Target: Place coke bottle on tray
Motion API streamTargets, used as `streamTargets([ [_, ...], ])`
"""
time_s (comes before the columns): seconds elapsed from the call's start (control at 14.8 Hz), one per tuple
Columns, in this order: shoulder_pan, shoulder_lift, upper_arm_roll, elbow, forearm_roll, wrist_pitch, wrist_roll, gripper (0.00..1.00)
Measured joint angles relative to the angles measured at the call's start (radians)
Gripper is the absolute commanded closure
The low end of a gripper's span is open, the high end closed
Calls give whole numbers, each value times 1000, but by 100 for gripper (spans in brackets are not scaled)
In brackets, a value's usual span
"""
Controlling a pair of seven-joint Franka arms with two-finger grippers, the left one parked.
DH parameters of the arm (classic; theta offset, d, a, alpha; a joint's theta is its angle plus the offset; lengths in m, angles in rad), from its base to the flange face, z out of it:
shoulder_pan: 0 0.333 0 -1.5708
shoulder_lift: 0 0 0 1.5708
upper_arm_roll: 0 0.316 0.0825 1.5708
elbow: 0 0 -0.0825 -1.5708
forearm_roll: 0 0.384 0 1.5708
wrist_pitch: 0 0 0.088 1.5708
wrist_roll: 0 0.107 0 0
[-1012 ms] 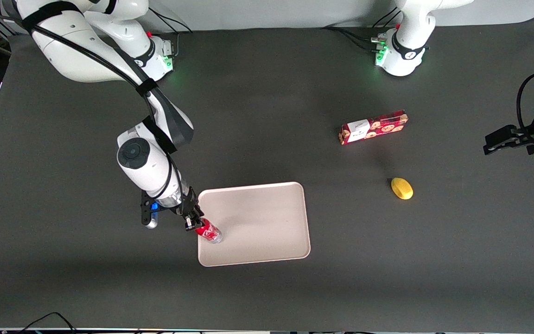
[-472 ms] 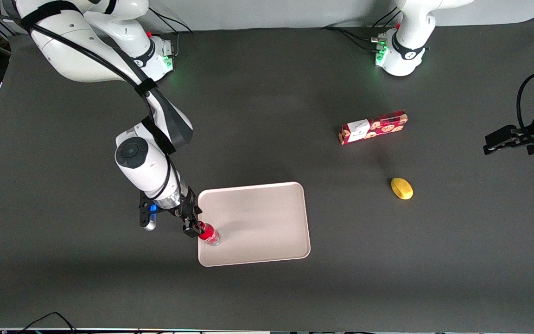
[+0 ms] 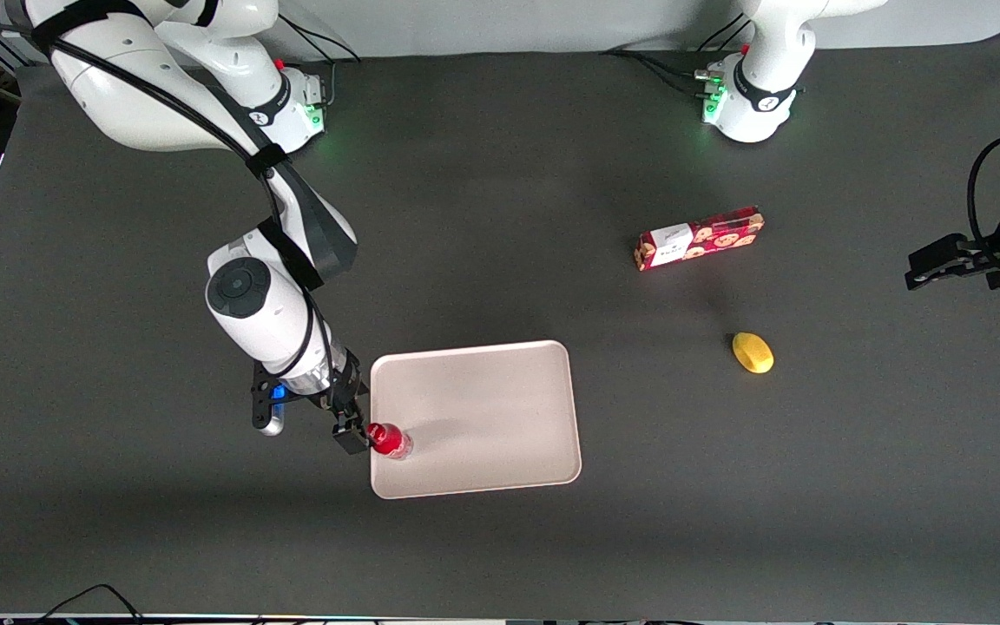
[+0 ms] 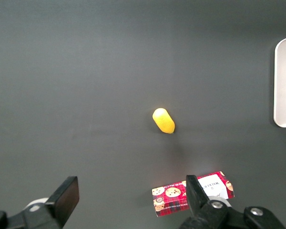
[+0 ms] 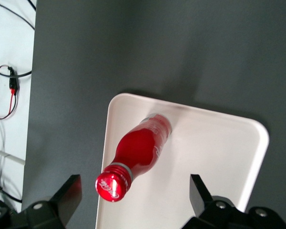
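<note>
The red coke bottle (image 3: pixel 389 440) stands upright on the pinkish-beige tray (image 3: pixel 483 417), just inside the tray's edge toward the working arm's end, close to the corner nearest the front camera. In the right wrist view I look down on the coke bottle (image 5: pixel 142 149), its red cap up and its base on the tray (image 5: pixel 209 157). My gripper (image 3: pixel 356 430) hangs above the bottle, a little toward the working arm's end. The gripper (image 5: pixel 133 200) is open, its fingers wide apart on either side of the cap without touching it.
A red cookie-patterned box (image 3: pixel 699 238) and a yellow oval object (image 3: pixel 753 352) lie toward the parked arm's end of the dark table. The box (image 4: pixel 193 193) and the yellow object (image 4: pixel 163 120) also show in the left wrist view.
The bottle has gone from tilted in the fingers to standing upright on the tray. The gripper has let it go and drawn slightly upward.
</note>
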Motion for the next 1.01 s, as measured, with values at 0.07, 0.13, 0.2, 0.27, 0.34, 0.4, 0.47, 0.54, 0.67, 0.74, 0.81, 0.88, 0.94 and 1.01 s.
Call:
streamTargets([
  [0.07,0,-2,0,21,-2,-41,-8,0],
  [0.13,0,-6,0,42,-4,-86,-28,0],
  [0.2,-1,-14,0,62,-4,-137,-58,0],
  [0.27,-3,-24,0,83,-4,-189,-97,0],
  [0.34,-6,-38,-1,102,-4,-245,-147,0],
  [0.4,-10,-54,-1,119,-4,-298,-203,0],
  [0.47,-15,-72,-3,129,-4,-350,-272,0],
  [0.54,-22,-93,-5,133,-4,-400,-356,0],
  [0.67,-46,-136,-9,134,-4,-506,-554,0],
  [0.74,-68,-155,-11,133,-4,-550,-652,0],
  [0.81,-93,-170,-12,133,-2,-580,-743,0],
  [0.88,-123,-184,-13,133,7,-603,-839,0],
  [0.94,-156,-200,-17,133,23,-621,-940,0],
  [1.01,-188,-218,-24,133,40,-639,-1035,0],
])
